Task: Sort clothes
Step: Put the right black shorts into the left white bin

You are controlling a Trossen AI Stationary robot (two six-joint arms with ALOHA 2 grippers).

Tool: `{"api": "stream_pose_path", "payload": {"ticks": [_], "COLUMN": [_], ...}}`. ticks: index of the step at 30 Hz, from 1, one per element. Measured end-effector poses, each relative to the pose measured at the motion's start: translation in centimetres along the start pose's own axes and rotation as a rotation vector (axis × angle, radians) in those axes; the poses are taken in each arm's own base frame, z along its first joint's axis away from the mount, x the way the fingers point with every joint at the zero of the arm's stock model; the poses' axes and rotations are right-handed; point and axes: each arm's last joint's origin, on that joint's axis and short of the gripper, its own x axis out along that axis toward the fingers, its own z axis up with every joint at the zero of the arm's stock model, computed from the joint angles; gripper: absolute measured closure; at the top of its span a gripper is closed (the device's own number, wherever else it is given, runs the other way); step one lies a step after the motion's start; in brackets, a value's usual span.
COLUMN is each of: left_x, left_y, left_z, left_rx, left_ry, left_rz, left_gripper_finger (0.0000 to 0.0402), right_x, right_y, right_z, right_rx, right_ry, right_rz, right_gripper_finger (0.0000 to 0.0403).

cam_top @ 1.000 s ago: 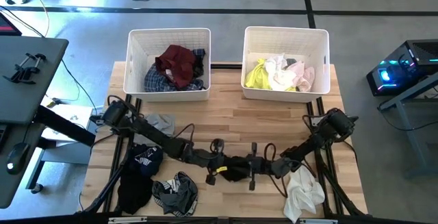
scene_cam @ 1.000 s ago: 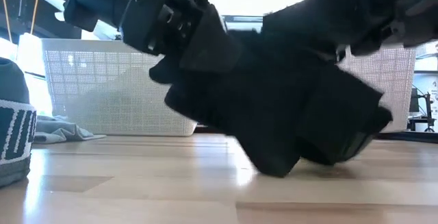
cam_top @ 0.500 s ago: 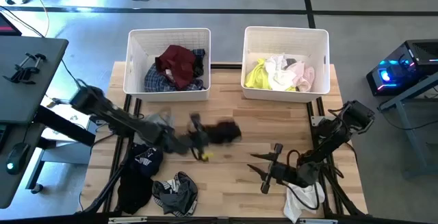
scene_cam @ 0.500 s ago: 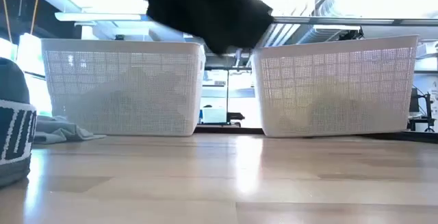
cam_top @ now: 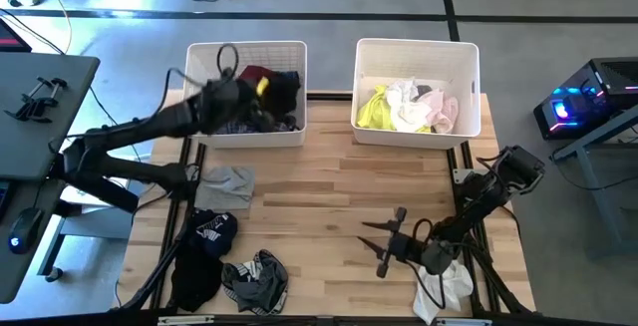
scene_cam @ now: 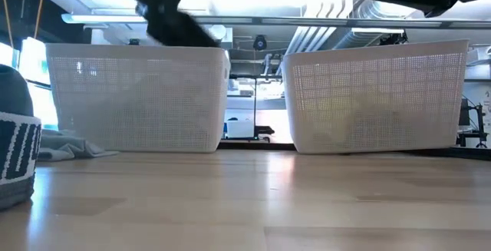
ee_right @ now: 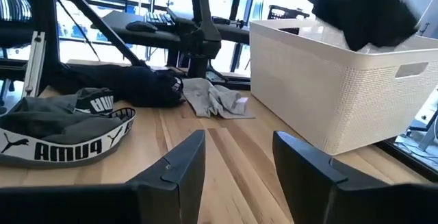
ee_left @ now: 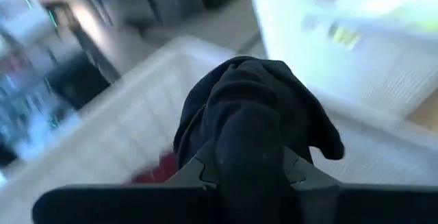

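Observation:
My left gripper (cam_top: 259, 91) is over the left white bin (cam_top: 244, 51), shut on a bunched black garment (cam_top: 283, 91). The garment also shows in the left wrist view (ee_left: 256, 107) and in the right wrist view (ee_right: 363, 8). Maroon and blue plaid clothes (cam_top: 254, 75) lie in that bin. Yellow, white and pale pink clothes (cam_top: 407, 107) lie in the right bin (cam_top: 417, 47). My right gripper (cam_top: 387, 246) is open and empty, well above the table's near right part, beside a white garment (cam_top: 444, 288). My left gripper pinches a bunched part of the black garment (ee_left: 250, 142) between its two fingers (ee_left: 198, 172); how many layers, I cannot tell. The arm reaches in from the table's left. The garment bulges out past the fingertips, lifted clear of the table, above the left bin's rim (ee_right: 308, 32).
A grey garment (cam_top: 227, 180) lies on the table near the left bin. A black garment (cam_top: 202, 256) and a grey-black one with a lettered band (cam_top: 255, 278) lie at the near left. Bare wood lies between the bins and the near edge.
My left gripper has risen from the table's near middle and swung toward the far left with the black garment, which is now lifted clear and over the left bin. My right gripper has moved only slightly, up and to the right.

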Motion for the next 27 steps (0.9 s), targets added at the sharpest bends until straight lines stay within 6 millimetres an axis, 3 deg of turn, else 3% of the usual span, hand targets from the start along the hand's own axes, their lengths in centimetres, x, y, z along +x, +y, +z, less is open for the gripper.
{"api": "stream_pose_path", "payload": {"ticks": [5,11,14,18,23,27], "left_x": [3.9,5.6,4.9,2.4,-0.4,-0.1], "left_y": [2.8,4.6,5.5,6.9,7.2,6.8], "left_z": [-3.4,-5.1,-4.3,-1.9,0.0,-0.6], "left_rx": [-0.074,-0.098,-0.112,-0.155,-0.194,-0.201], "left_ry": [0.232,0.332,0.329,0.283,0.158,0.178], "left_rz": [0.068,0.133,0.157,0.220,0.202,0.054], "left_gripper_finger": [0.0355,0.0270,0.0219,0.0178,0.0177,0.0199], "right_x": [0.2,0.2,0.2,0.2,0.2,0.2], "right_y": [-0.1,-0.1,-0.1,-0.1,-0.1,-0.1], "right_z": [0.0,0.0,-0.1,-0.3,-0.5,-0.5], "right_rx": [0.004,-0.001,-0.009,0.003,0.020,0.021], "right_ry": [0.001,0.002,0.006,0.016,0.026,0.027], "right_rz": [-0.006,-0.004,-0.003,-0.002,-0.002,-0.002], "right_gripper_finger": [0.0245,0.0245,0.0245,0.0245,0.0245,0.0245]}}
